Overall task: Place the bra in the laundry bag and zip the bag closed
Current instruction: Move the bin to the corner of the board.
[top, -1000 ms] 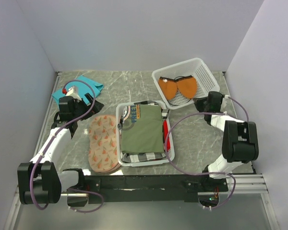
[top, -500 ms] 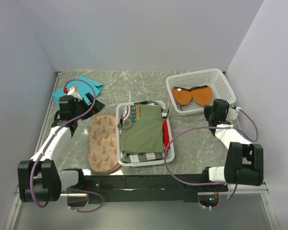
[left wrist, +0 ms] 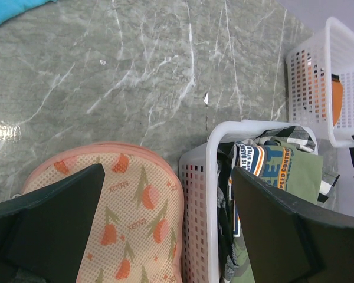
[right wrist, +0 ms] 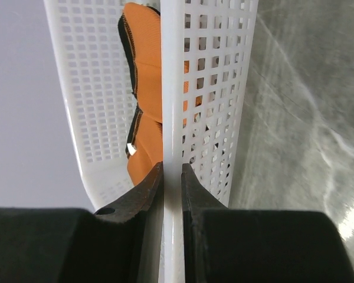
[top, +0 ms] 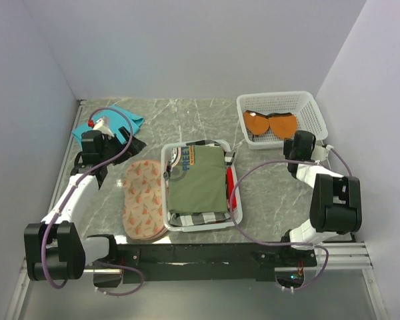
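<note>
Right end effector (right wrist: 171, 170) pinched on rim of white basket (right wrist: 209, 71), bra (right wrist: 144, 59) inside just beyond; left end effector (left wrist: 168, 172) wide above laundry bag (left wrist: 124, 236)

Laundry bag (left wrist: 135, 212) beside white basket (left wrist: 210, 177)

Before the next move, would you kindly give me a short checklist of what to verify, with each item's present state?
1. Grip: the right gripper is shut on the rim of the far basket: ok.
2. The bra lies inside that basket, in plain view: ok.
3. The left gripper is open and holds nothing: ok.
4. The bra is in the laundry bag: not ok, not yet done.
5. The laundry bag is unzipped, ready to take the bra: cannot tell; it lies flat on the table.
6. The zipper pull is located: cannot tell.
</note>
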`<state>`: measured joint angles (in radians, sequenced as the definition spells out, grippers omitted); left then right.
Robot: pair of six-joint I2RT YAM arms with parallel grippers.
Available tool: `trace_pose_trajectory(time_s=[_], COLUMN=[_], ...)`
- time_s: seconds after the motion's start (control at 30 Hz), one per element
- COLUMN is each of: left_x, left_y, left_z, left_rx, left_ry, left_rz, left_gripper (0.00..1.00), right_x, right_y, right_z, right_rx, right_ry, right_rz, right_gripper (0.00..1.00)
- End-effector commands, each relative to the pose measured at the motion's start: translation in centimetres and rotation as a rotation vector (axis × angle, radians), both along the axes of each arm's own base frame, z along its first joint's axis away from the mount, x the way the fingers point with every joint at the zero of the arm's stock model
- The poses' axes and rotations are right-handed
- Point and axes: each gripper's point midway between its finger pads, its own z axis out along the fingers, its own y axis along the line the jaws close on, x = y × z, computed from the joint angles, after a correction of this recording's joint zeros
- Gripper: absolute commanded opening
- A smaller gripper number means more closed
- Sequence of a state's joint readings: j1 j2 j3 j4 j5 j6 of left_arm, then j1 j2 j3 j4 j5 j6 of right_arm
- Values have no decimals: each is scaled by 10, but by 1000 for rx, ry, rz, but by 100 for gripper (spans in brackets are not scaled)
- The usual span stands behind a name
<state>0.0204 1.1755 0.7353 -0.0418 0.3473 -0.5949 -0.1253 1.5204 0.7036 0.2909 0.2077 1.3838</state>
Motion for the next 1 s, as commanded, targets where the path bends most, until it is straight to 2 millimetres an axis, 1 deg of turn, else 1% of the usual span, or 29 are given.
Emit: trace_pose_trajectory(time_s=[0.0,0.07,0.2,0.23,0.3,0.33,0.37,0.4,0.47,0.5,0.53,0.6,0.63,0.67,0.7,0.73,0.77,0.8,0.83,0.87,0.9,0.93,0.97], left_x=[6,7,9,10,10,10,10,8,6,4,3,-1,-5,-8,-13,-20,-25,-33,-44,-49,-58,-70,-76], left_y=[-1,-2,-2,-1,-2,-2,-3,-4,-6,-6,-6,-6,-7,-9,-12,-27,-32,-38,-55,-57,-63,-77,-79], left_z=[18,17,15,17,17,18,19,19,22,20,20,20,19,23,18,18,23,14,11,13,4,-2,-2], left_rx=[11,9,9,11,6,4,-2,-8,-9,-7,-2,6,5,4,-1,-7,-8,-2,-2,17,18,10,8], left_ry=[-43,-44,-37,-42,-42,-44,-49,-50,-61,-58,-57,-54,-51,-64,-53,-61,-80,-62,-51,-69,-50,-25,-23], left_rz=[-22,-23,-26,-26,-27,-24,-27,-35,-43,-45,-48,-52,-64,-71,-77,-115,-114,-113,-148,-124,-139,-177,-175], left_gripper=[96,96,96,96,96,96,96,96,96,96,96,96,96,96,96,96,96,96,96,96,97,96,96], right_x=[23,29,32,32,34,37,38,39,38,36,31,22,11,6,0,-13,-19,-25,-37,-44,-52,-64,-72], right_y=[-16,-16,-18,-19,-17,-14,-11,-7,-1,2,6,14,21,30,37,46,58,72,88,97,120,131,140], right_z=[19,21,30,35,40,45,47,48,52,54,60,65,73,77,82,90,93,97,101,101,100,96,92], right_rx=[-16,-15,-22,-27,-42,-45,-50,-45,-68,-79,-95,-158,-176,-232,-260,-309,-335,-352,-383,-396,-412,-453,-453], right_ry=[-71,-79,-101,-107,-118,-141,-145,-148,-152,-149,-149,-140,-134,-134,-139,-130,-133,-144,-157,-150,-150,-131,-117], right_rz=[-35,-37,-43,-44,-22,-2,23,44,91,113,135,197,227,285,324,378,432,496,589,634,709,780,824], right_gripper=[0,0,1,13,31,43,47,59,63,66,68,77,78,78,85,88,88,88,88,88,86,85,84])
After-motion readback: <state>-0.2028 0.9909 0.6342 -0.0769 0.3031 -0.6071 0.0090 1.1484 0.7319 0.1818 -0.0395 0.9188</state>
